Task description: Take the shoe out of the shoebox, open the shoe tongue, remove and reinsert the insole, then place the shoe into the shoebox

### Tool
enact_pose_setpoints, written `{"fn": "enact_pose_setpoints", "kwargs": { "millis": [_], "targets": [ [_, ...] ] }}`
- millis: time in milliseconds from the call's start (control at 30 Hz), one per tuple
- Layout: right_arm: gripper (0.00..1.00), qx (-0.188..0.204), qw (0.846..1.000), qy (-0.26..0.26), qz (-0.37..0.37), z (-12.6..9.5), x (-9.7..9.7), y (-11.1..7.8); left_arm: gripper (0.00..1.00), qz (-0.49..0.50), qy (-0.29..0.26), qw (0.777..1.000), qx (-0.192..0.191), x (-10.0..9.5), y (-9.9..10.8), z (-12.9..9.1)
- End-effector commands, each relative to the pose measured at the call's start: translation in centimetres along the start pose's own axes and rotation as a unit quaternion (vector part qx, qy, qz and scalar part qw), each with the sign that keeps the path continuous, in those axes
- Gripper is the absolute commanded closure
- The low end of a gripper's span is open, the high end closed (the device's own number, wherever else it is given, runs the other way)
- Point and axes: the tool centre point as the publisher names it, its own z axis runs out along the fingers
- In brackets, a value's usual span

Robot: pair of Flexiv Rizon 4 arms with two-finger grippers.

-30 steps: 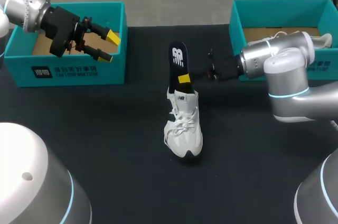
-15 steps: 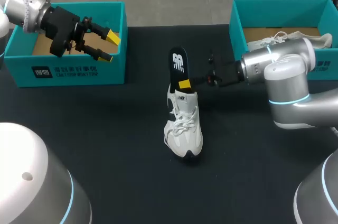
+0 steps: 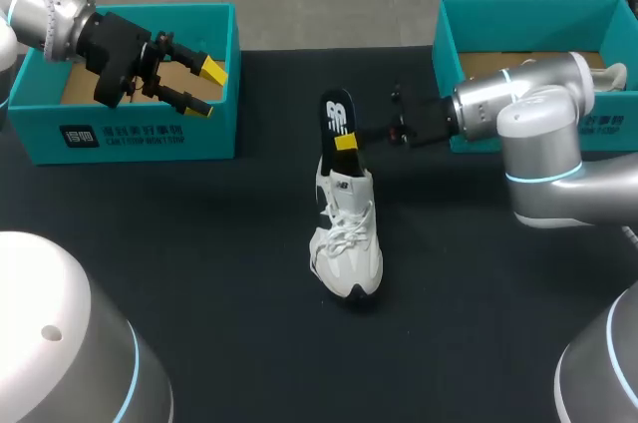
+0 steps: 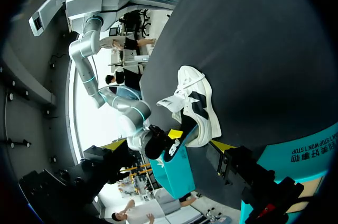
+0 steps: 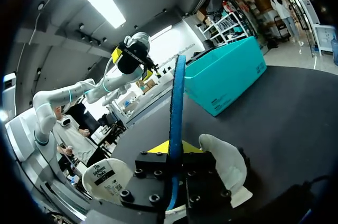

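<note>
Head view puts you in the insole step. Your right hand [image 3: 346, 143] is clamped on the dark insole [image 3: 336, 114], which stands upright with its lower end seemingly inside the heel opening of the white shoe [image 3: 349, 243] at mid-table. Whether you lift it clear or feed it back, I judge the move should run straight along the insole, since nothing holds the shoe down. Your left hand [image 3: 206, 90] hangs over the left shoebox [image 3: 130, 134], fingers apart and empty, well apart from the shoe.
</note>
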Motion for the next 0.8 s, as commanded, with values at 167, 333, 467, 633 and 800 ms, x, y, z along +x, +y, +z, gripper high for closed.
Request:
{"fn": "enact_pose_setpoints", "kwargs": {
  "millis": [167,333,467,633,800],
  "targets": [
    [1.0,0.02,0.999,0.012,0.023,0.5,0.1,-1.6,0.0,0.001,0.001,1.0,0.002,0.0,0.1,0.0],
    [1.0,0.024,0.999,0.015,0.04,0.6,0.7,-3.0,0.0,0.001,0.001,1.0,0.002,0.0,0.1,0.0],
    [1.0,0.027,0.998,0.018,0.046,0.8,1.1,-3.6,0.0,0.001,0.001,1.0,0.002,0.0,0.1,0.0],
    [0.84,0.026,0.999,0.014,0.04,0.7,1.2,-3.4,0.0,0.001,0.001,1.0,0.002,0.0,0.1,0.0],
    [0.67,0.021,1.0,0.011,0.021,0.7,1.0,-1.6,0.0,0.001,0.001,1.0,0.002,0.0,0.1,0.0]
  ]
}}
